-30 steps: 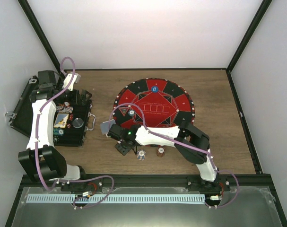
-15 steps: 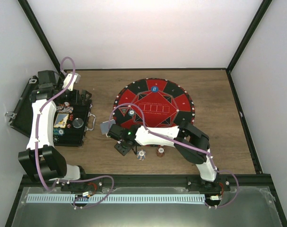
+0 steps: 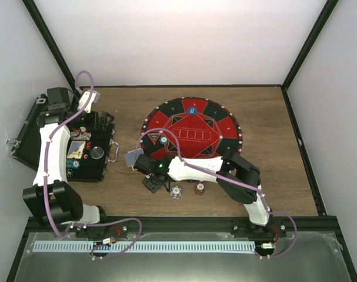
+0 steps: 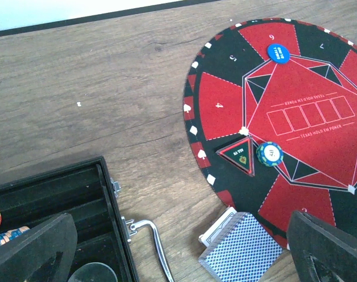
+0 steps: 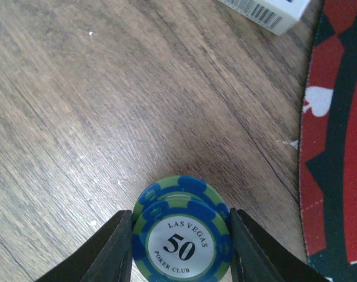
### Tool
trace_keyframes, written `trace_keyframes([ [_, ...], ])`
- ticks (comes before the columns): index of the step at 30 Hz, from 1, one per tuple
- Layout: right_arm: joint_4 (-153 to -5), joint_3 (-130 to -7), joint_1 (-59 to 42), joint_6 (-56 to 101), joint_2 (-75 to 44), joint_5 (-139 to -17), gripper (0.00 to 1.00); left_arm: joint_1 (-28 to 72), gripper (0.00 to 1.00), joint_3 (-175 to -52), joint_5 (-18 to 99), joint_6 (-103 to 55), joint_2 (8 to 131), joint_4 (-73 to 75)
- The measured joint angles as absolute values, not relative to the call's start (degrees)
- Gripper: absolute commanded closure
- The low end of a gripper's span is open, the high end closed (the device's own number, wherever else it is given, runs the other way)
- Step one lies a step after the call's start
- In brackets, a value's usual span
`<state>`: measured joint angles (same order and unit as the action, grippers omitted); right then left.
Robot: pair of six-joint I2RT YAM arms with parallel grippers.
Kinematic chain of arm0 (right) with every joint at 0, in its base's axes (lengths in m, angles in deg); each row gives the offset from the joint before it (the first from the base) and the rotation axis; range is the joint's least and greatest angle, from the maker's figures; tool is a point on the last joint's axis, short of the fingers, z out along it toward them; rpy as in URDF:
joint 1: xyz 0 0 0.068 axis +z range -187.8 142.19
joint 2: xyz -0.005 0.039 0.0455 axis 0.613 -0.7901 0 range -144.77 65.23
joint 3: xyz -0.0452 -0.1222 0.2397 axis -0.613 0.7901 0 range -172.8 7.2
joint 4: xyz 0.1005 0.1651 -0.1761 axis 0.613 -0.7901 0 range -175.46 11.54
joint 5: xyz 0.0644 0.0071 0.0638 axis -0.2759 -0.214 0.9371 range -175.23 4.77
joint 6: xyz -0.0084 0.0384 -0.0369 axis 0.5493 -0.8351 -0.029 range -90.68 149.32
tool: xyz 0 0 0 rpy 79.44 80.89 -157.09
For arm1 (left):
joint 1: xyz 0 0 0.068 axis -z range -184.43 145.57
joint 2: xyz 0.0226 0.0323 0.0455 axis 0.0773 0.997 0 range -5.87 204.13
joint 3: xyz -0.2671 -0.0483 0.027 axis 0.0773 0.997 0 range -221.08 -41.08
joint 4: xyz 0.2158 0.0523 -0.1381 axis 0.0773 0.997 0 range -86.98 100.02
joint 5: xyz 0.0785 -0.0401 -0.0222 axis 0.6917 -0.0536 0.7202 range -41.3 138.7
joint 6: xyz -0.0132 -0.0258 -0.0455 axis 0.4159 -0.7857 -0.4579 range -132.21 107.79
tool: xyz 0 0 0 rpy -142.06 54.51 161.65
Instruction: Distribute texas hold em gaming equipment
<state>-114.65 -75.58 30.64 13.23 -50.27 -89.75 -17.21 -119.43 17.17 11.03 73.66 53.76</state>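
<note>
Left wrist: I saw the left gripper released, fingers wide apart, with the black case under its left finger and the card deck near its right finger.
Right wrist: I saw the right gripper clenched on the blue-green 50 chips, both fingers touching them.

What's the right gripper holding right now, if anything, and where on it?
The right gripper holds stacked blue-and-green 50 chips, its fingers pressed on opposite sides of their rims.

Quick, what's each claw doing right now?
Left claw: open, holding nothing.
Right claw: closed on a small stack of blue-green 50 poker chips.
</note>
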Motion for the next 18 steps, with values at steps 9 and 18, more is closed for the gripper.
trace_keyframes([
  [9,-114.17,-75.58,30.64,13.16,-50.27,-89.81,0.82,-17.21,0.00,-119.43,17.19,11.03,73.66,53.76],
  [18,-114.63,-75.58,29.74,13.16,-49.81,-89.79,0.92,-17.36,0.00,-119.43,17.24,11.03,73.66,53.76],
])
